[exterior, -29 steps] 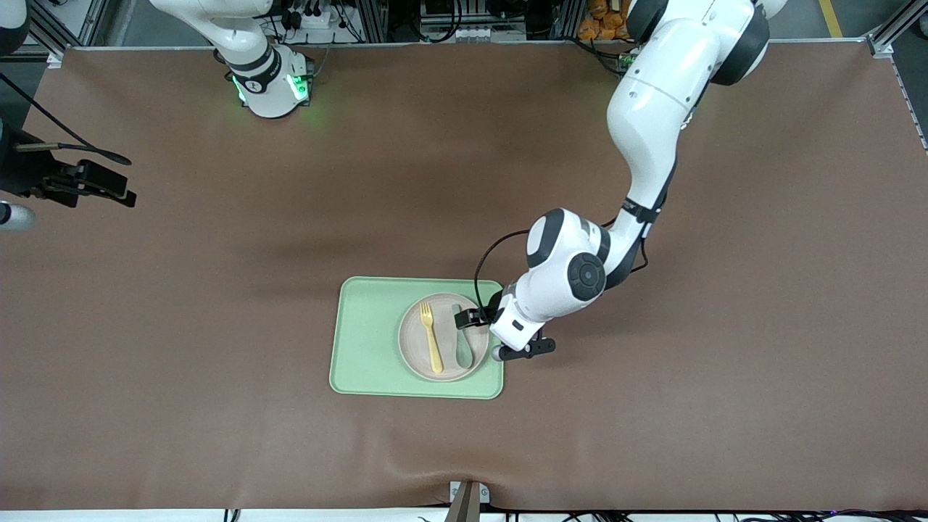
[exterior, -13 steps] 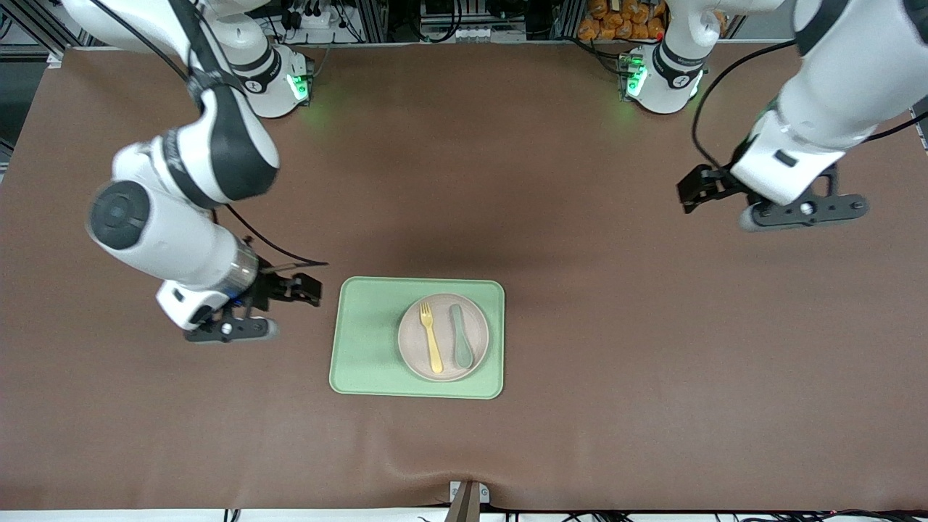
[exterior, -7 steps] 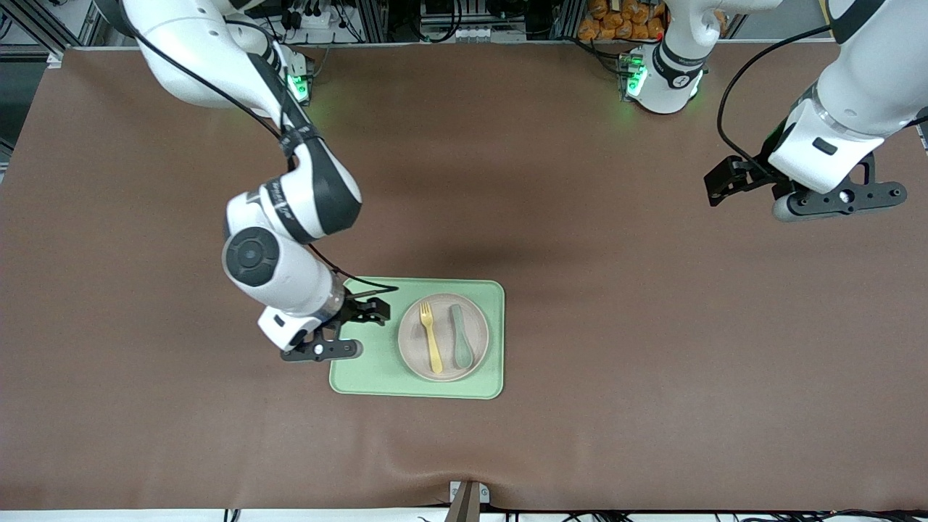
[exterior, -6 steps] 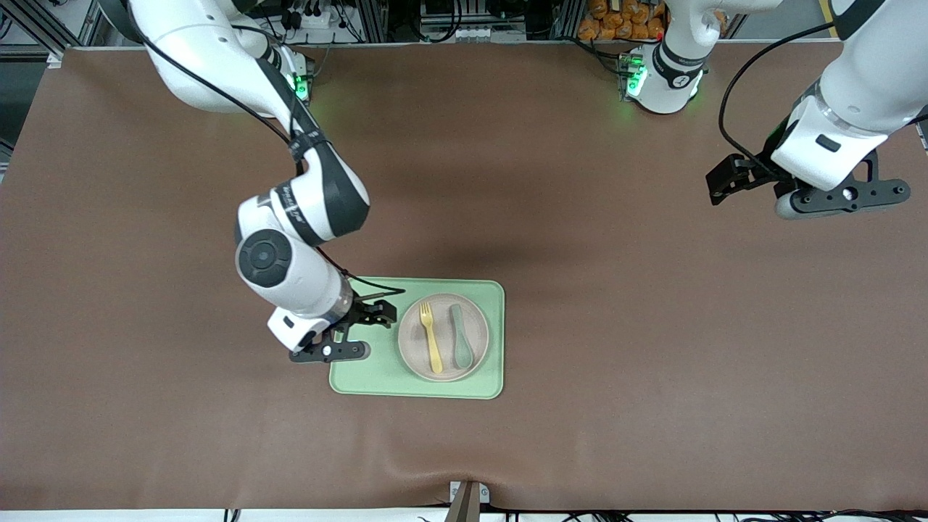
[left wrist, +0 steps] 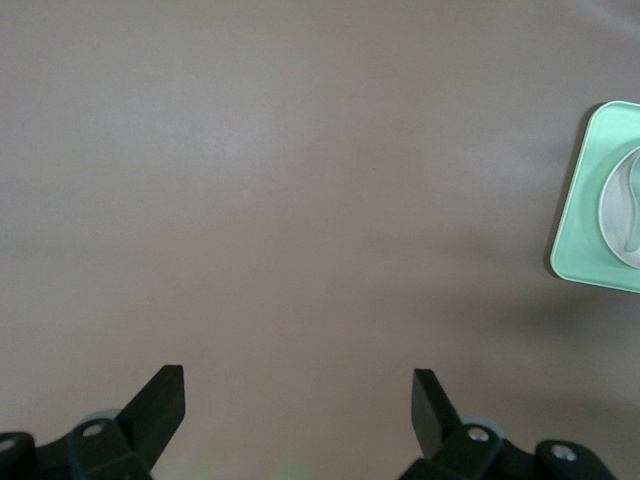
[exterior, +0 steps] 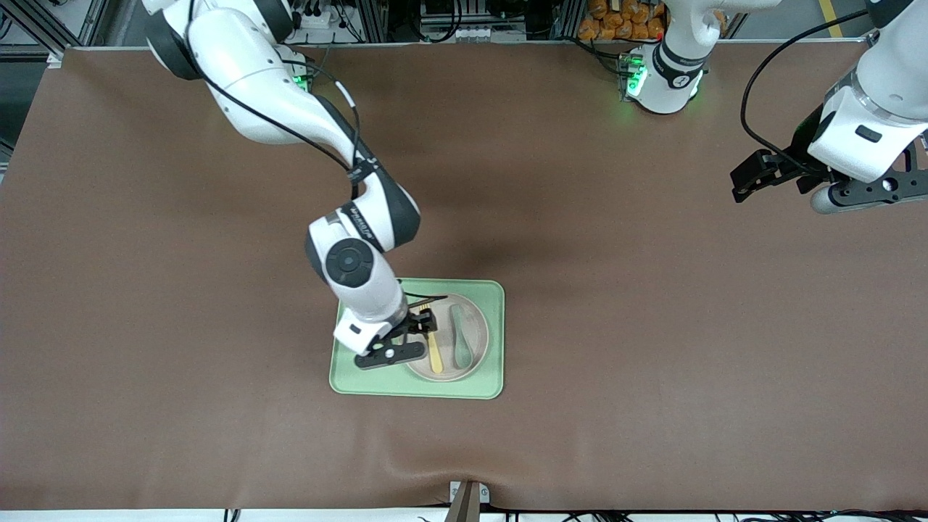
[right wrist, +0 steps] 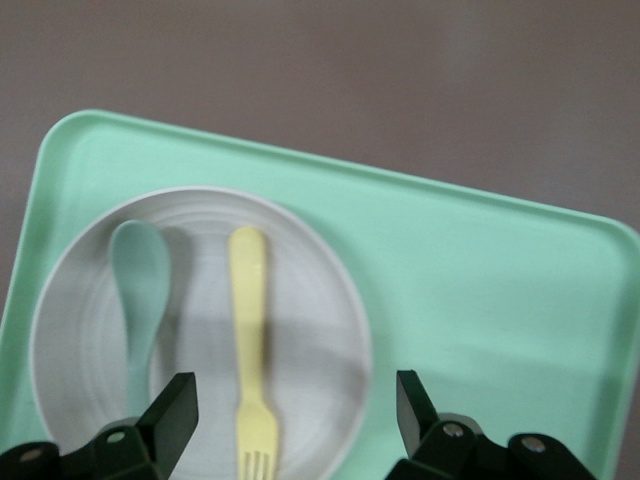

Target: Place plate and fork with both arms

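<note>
Brown matte mat point(exterior: 652, 326) covers the table, smooth, with a slight ripple at the edge nearest the front camera.

Fork point(exterior: 435, 355): pale-yellow plastic, slim flat handle, short tines. Lies flat on the plate, long axis running toward and away from the front camera, tines pointing toward the robot bases, handle end nearer the camera. In the right wrist view the fork point(right wrist: 250, 350) shows all but its tine tips.

Plate point(exterior: 478, 341): round, pale beige-pink, shallow rim, faint concentric rings visible in the right wrist view point(right wrist: 320, 330). Sits on the tray, toward the left arm's end of it.

Spoon point(exterior: 461, 337): grey-green, rounded bowl, lies on the plate parallel to the fork, just beside it and apart from it, toward the left arm's end.

Tray point(exterior: 478, 388): light-green rectangle, rounded corners, raised lip, smooth finish; lies flat at mid-table.

Right gripper point(exterior: 420, 324): black, low over the fork's tine end and the plate edge; its jaws stand apart, nothing between them point(right wrist: 290, 420).

Left gripper point(exterior: 757, 177): black, over bare mat at the left arm's end of the table, well apart from the tray; jaws wide apart and empty point(left wrist: 298, 400). This arm waits.
</note>
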### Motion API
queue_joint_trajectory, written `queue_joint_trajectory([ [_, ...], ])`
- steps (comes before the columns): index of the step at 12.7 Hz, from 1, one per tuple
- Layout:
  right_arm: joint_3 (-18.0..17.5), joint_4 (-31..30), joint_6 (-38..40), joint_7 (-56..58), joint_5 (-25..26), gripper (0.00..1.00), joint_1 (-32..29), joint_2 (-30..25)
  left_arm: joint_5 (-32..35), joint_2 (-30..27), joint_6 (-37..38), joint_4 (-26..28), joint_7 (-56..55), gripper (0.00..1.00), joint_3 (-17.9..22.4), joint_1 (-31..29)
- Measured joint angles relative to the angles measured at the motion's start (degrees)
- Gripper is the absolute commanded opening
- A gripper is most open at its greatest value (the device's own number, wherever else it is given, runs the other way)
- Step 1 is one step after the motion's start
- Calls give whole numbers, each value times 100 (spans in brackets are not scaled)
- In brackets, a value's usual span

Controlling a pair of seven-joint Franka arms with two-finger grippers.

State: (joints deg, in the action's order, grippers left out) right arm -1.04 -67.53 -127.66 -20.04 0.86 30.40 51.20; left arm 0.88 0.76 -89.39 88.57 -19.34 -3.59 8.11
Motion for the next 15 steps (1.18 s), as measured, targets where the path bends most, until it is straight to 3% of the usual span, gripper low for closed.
queue_joint_trajectory([
  [3, 11, 247, -8, -1, 83, 72, 215, 311, 0, -63, 8, 0, 0, 100, -7, 0],
  [7, 25, 263, -8, -4, 157, 51, 241, 463, 0, -76, 9, 1, 0, 100, -19, 1],
  [15, 27, 263, -73, -4, 271, 50, 262, 628, 0, -169, 316, 1, 44, 100, -28, 2],
])
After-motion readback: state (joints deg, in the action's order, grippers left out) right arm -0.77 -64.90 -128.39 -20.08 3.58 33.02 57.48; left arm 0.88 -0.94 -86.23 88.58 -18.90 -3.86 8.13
